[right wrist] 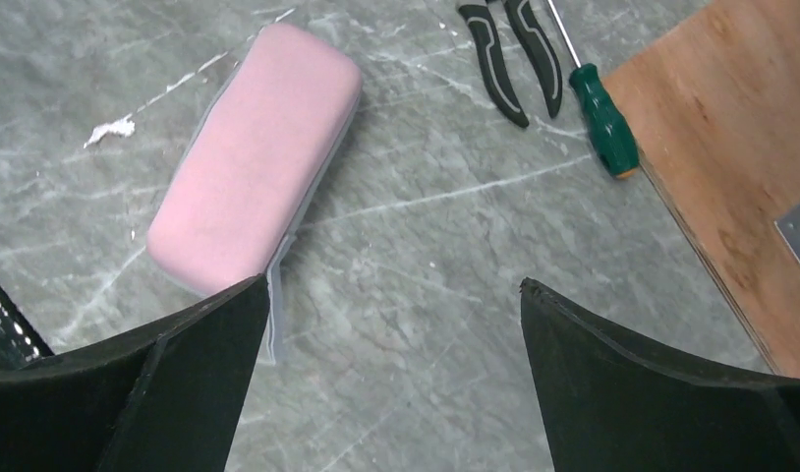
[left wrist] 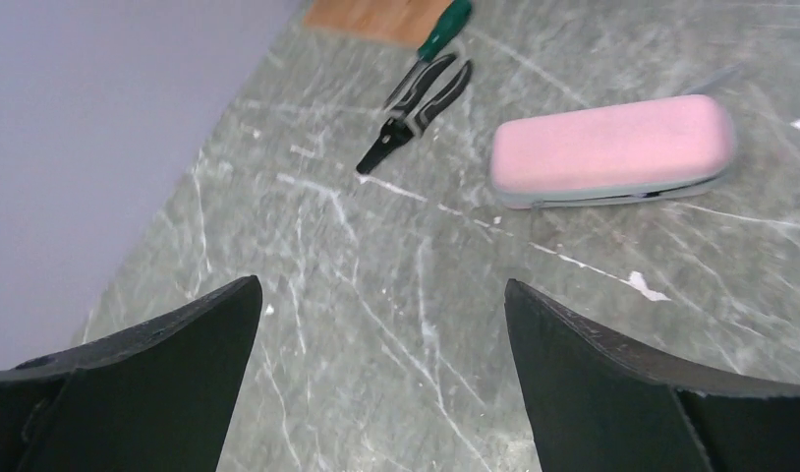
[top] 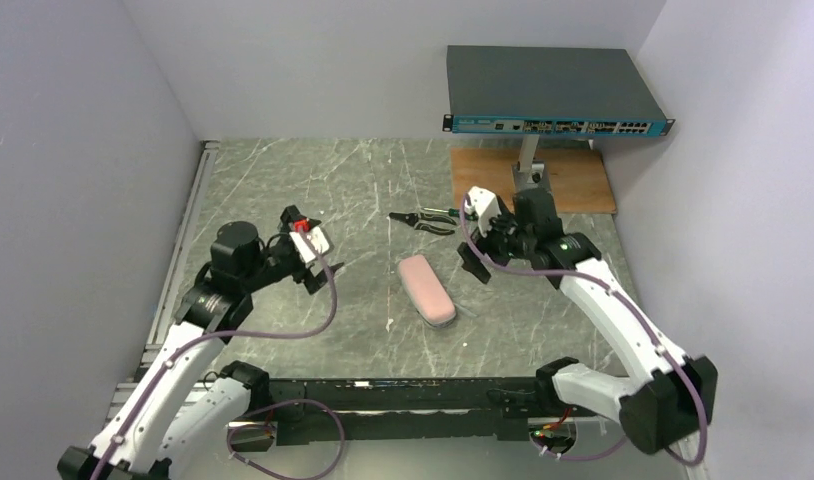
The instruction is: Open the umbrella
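Note:
The umbrella point(top: 427, 289) shows only as a closed, compact pink oblong pack with a grey seam, lying flat mid-table. No shaft or handle shows. It also appears in the left wrist view point(left wrist: 612, 147) and the right wrist view point(right wrist: 254, 162). My left gripper point(top: 323, 270) hovers to its left, open and empty, with jaws wide over bare table point(left wrist: 381, 281). My right gripper point(top: 475, 265) hovers just right of its far end, open and empty point(right wrist: 393, 280). Its left finger overlaps the pack's near corner in the right wrist view.
Black-handled pliers point(top: 423, 222) and a green-handled screwdriver point(top: 438, 212) lie behind the umbrella. A wooden board point(top: 533, 180) at the back right carries a stand holding a network switch point(top: 553, 95). Walls enclose the left, back and right of the table.

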Action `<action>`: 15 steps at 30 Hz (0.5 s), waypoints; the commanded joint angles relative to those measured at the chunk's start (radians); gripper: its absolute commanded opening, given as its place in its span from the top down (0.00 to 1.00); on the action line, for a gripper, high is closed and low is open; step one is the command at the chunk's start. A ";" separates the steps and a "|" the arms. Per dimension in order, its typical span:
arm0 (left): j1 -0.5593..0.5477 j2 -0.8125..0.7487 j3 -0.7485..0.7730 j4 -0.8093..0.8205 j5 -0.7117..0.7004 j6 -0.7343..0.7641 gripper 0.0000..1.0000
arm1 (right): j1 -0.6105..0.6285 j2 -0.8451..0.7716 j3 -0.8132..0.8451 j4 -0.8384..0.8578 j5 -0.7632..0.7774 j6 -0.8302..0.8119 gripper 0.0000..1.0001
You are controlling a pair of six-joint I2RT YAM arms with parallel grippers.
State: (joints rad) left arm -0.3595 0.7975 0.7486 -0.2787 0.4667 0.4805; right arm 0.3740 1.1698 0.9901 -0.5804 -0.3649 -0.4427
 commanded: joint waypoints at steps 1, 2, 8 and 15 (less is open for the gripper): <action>-0.001 -0.042 -0.002 -0.114 0.158 0.147 0.00 | 0.004 -0.118 -0.072 -0.026 -0.008 -0.141 0.00; 0.000 -0.029 -0.013 -0.100 0.195 0.147 0.00 | 0.011 -0.128 -0.069 -0.033 -0.029 -0.141 0.00; -0.095 0.010 -0.292 0.412 0.174 0.012 0.00 | 0.143 -0.038 -0.056 0.007 0.083 0.072 0.00; -0.266 0.097 -0.408 0.724 0.011 -0.211 0.00 | 0.237 0.151 -0.018 0.049 0.138 0.384 0.02</action>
State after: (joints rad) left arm -0.5793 0.8803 0.3523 0.1215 0.5449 0.4141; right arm 0.6060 1.2434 0.9302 -0.5800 -0.2867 -0.2630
